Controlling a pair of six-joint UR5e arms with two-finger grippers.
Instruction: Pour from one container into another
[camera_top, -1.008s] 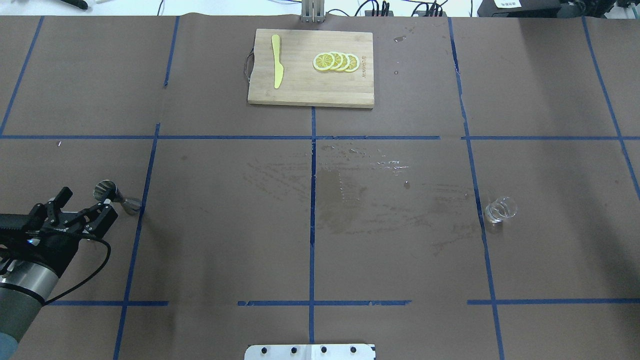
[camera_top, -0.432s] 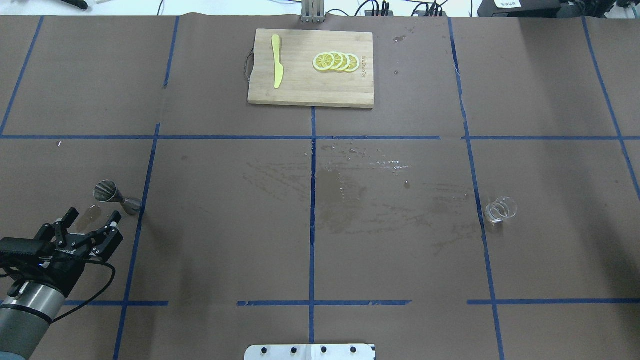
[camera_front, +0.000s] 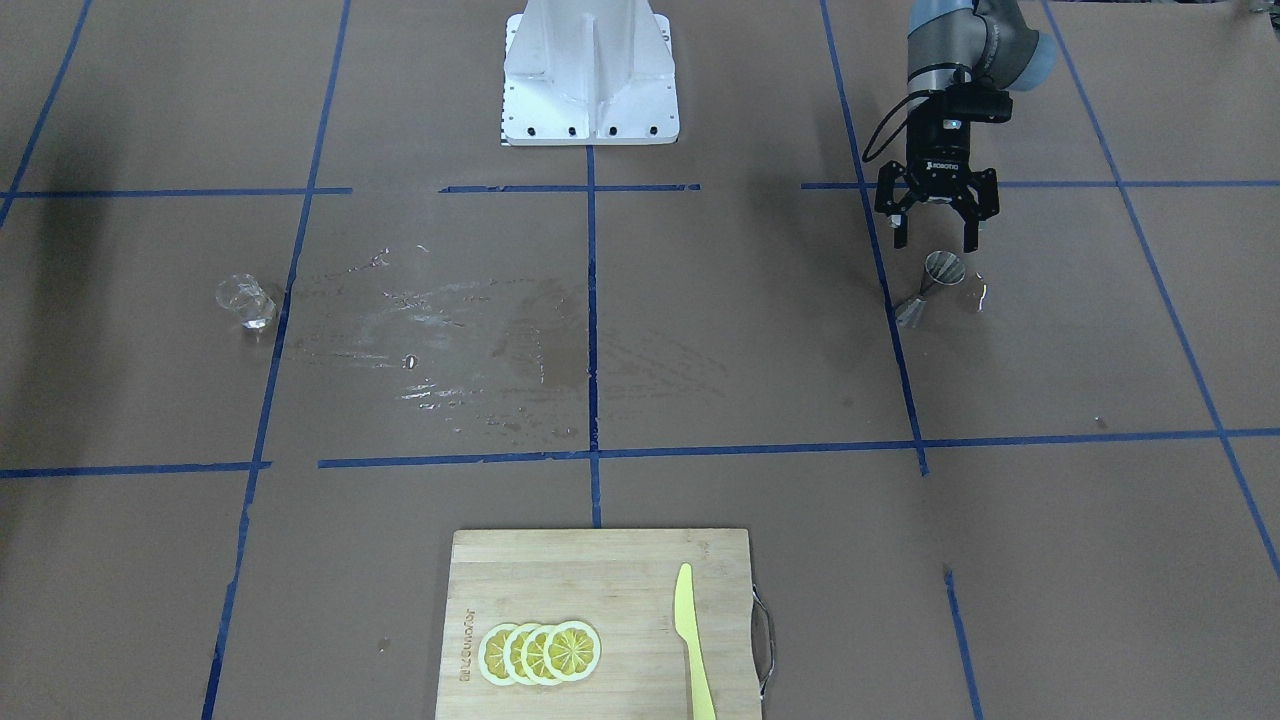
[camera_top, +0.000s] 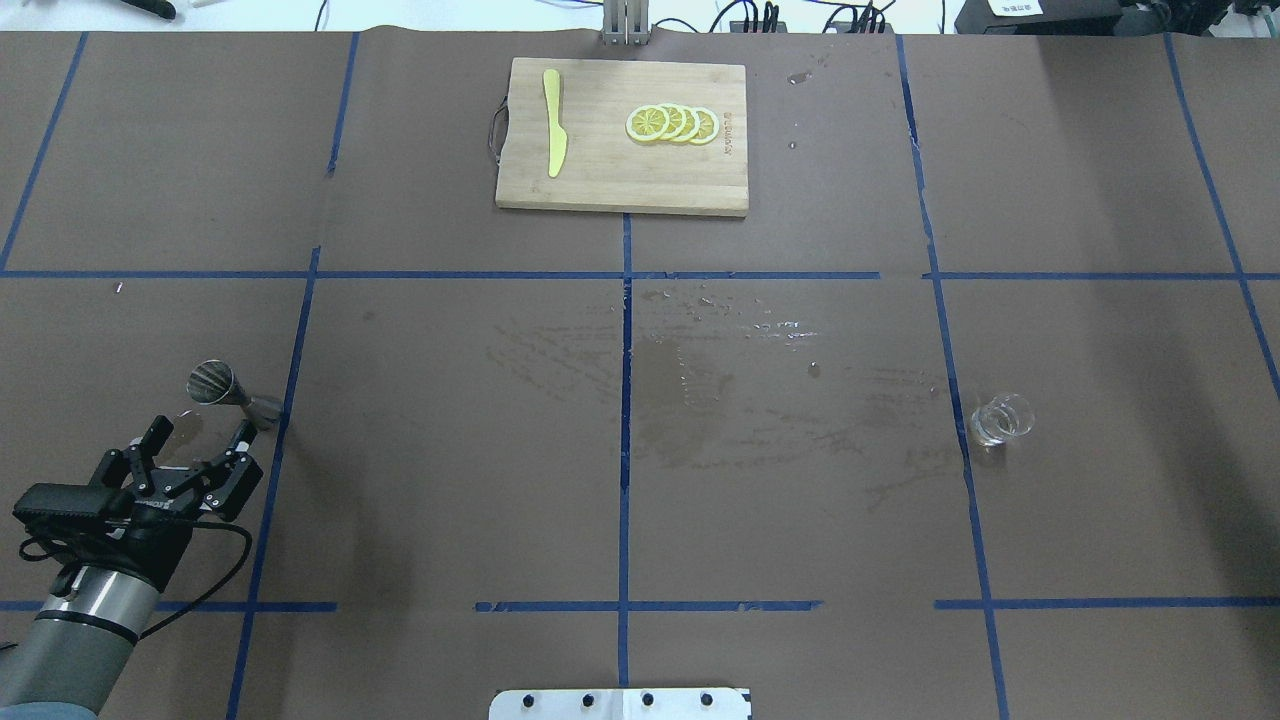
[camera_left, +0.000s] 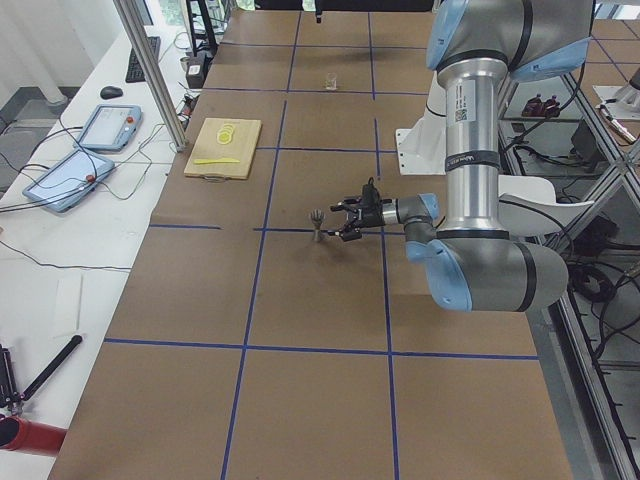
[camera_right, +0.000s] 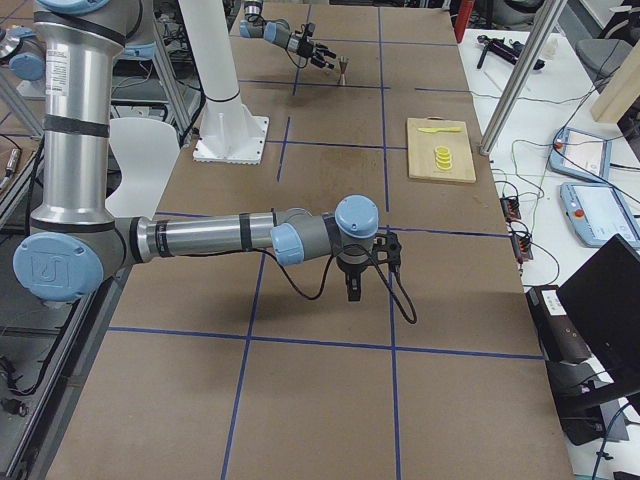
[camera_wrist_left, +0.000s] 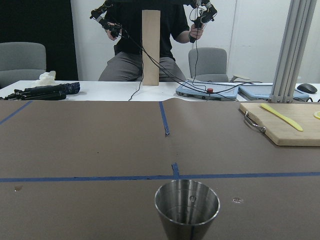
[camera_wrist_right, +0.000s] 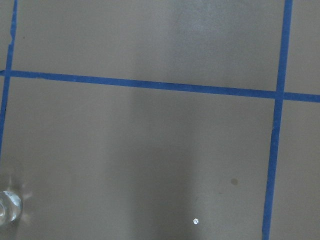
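The silver jigger (camera_top: 232, 392) stands upright on the brown table cover at the robot's left. My left gripper (camera_top: 200, 430) is low just behind it, open, with nothing between its fingers. The front-facing view shows the same gripper (camera_front: 935, 240) a short gap from the jigger (camera_front: 935, 280). In the left wrist view the jigger (camera_wrist_left: 187, 207) fills the bottom centre with its upper cup open. The clear glass cup (camera_top: 1000, 420) stands alone at the right, also visible as the cup (camera_wrist_right: 7, 207) at the right wrist view's bottom-left corner. My right gripper (camera_right: 352, 285) points down over bare table, open.
A wooden cutting board (camera_top: 600, 175) at the far centre holds a yellow knife (camera_top: 553, 122) and lemon slices (camera_top: 672, 123). A wet patch (camera_top: 700, 400) covers the table's middle. A seated person (camera_wrist_left: 150, 35) shows beyond the far edge.
The left gripper drew back from beside the jigger toward the robot, then shifted right and lined up behind it. It stayed open. Jigger and glass cup have not moved.
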